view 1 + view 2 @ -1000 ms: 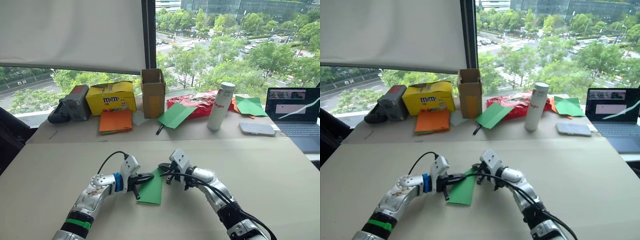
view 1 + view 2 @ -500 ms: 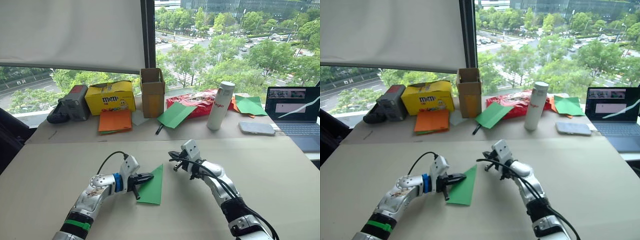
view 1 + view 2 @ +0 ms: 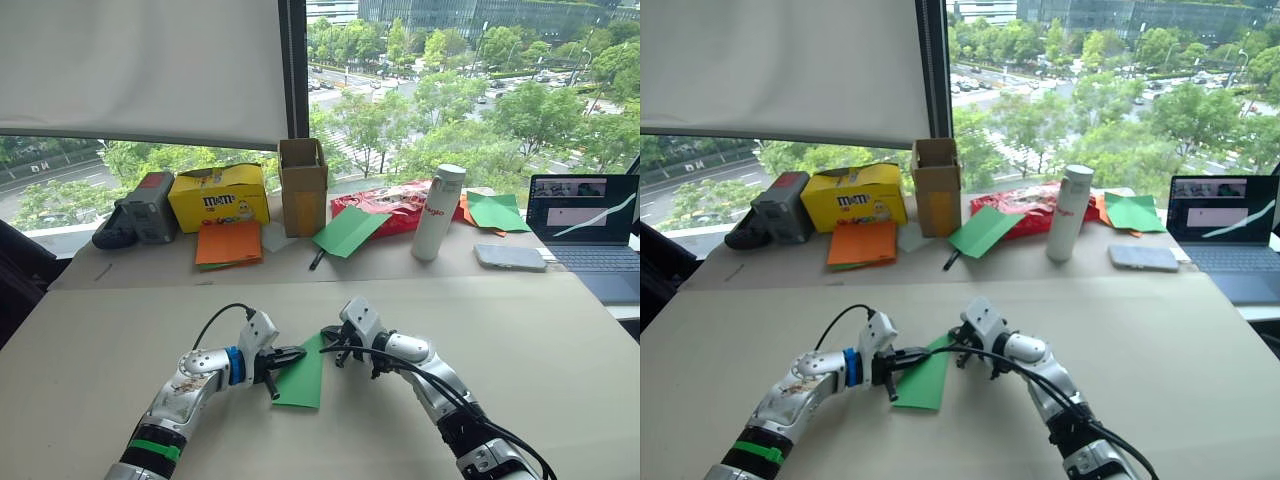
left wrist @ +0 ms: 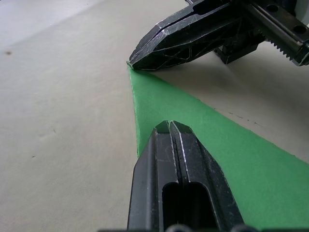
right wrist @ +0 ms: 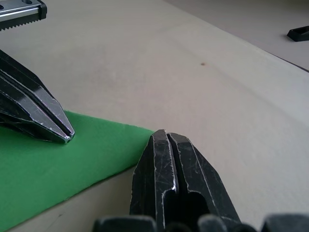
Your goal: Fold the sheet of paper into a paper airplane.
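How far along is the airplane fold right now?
Early. Done: the sheet of paper is already folded to a pointed wedge, flat on the table. In hand: the shut left gripper presses its near edge and the shut right gripper pins the tip. Left: the wing folds; no finished plane shape shows.

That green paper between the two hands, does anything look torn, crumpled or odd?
Nothing stands out. The green paper lies flat on the table, a clean pointed wedge, with the left hand and right hand shut at its edges.

On the bench (image 3: 1160, 340) the folded green paper (image 3: 924, 378) lies flat; the left claw (image 3: 908, 357) and right claw (image 3: 962, 352) meet at its edges.
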Robot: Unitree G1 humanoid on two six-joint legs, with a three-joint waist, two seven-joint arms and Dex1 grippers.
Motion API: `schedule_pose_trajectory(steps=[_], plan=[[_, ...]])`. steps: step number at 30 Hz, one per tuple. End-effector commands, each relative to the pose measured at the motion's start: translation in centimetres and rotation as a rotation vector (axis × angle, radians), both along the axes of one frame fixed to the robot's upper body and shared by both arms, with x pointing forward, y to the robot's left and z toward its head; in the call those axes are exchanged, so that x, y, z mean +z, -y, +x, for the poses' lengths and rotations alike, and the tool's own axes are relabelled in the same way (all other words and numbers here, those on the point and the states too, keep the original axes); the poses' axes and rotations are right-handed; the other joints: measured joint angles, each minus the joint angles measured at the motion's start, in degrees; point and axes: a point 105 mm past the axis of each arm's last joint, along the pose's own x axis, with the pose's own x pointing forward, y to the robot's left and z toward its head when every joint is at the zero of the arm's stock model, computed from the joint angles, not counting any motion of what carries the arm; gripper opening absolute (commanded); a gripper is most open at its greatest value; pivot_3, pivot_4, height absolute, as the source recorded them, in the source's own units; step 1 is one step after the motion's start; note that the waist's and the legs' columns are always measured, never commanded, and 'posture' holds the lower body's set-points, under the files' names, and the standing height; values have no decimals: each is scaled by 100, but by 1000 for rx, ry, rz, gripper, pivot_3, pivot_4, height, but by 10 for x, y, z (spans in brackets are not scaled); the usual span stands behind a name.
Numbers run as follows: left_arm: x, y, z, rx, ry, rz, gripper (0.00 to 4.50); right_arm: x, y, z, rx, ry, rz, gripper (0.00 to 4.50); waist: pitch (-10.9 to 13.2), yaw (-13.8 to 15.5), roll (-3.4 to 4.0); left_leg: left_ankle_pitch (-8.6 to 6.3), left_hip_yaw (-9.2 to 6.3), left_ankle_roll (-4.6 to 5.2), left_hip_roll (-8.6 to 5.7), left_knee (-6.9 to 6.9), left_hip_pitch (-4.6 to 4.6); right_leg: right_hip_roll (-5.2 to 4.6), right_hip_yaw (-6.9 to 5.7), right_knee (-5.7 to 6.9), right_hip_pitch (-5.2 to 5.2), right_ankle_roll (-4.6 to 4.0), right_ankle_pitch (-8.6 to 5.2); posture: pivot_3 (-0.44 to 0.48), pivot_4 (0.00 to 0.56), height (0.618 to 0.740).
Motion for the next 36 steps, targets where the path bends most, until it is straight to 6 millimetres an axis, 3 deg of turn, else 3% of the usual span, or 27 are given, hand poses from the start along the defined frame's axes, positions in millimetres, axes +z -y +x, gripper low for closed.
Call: schedule_pose_trajectory(steps=[1,7,10,16,20,25,31,36], plan=[[-19,-10,-5,30,-71,56,42,-19,12,0,-20,-24,-133,0,0,0,0,0,0,0,0,0,0,0,0,0,0,0,0,0,150,740],[-19,-9,-5,28,-68,56,42,-28,16,4,-1,9,-362,0,-1,-6,-1,1,0,-1,-1,0,1,1,-1,0,-1,0,0,0,150,740],[-19,-9,-5,31,-67,54,42,-26,21,10,-50,14,-379,0,-2,0,-2,1,0,-2,0,0,1,1,-2,0,0,0,0,0,150,740],[-20,-9,-6,33,-70,53,42,18,17,19,-86,117,-157,0,1,9,-1,0,0,-1,-4,0,-2,-2,-1,-1,-2,0,0,0,150,740],[-20,-8,-5,32,-70,51,42,42,-2,2,17,62,89,0,3,1,1,1,-1,-1,-3,0,-24,-2,1,-1,-2,0,0,0,150,740],[-19,-8,-4,29,-67,51,42,24,-12,-11,82,13,39,0,4,-11,2,5,-1,-8,3,0,-38,0,-2,-2,-11,0,0,0,150,740],[-19,-8,-5,30,-67,51,42,23,-20,-5,72,11,41,0,4,-9,2,4,-1,-7,-3,0,-38,-1,-3,-2,-11,0,0,0,150,740],[-20,-8,-5,33,-69,50,42,1,-11,1,27,-69,-46,0,4,-12,3,5,-2,-9,-1,0,-38,1,-4,-2,-12,0,0,0,150,740]])
